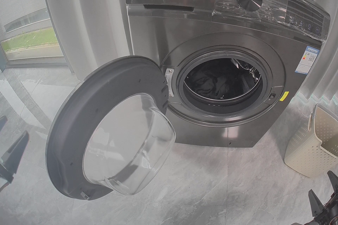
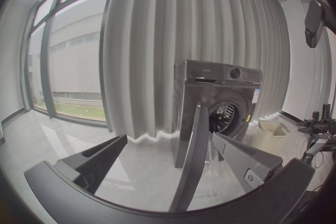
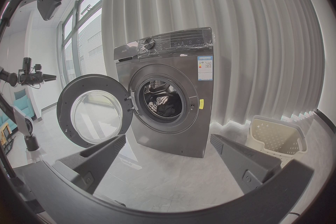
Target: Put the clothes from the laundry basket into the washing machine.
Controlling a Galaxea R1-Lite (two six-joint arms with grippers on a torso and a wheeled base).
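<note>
Dark clothes [image 1: 214, 83] lay inside the washing machine [image 1: 225, 25], and the laundry basket [image 1: 313, 145] on the floor just to its right looked bare to me.

My left claw [image 2: 168, 137] and right claw [image 3: 168, 137] were both spread wide and held nothing, well back from the machine, whose door [image 1: 105, 123] hung swung out to the left. I judged the loading close to done, so the careful move was to look down into the basket for anything lying flat on its bottom. If a piece turned up, I would pinch it by a bunched fold, carry it round the right of the open door, and let go only deep inside the drum, so nothing draped over the edge.
</note>
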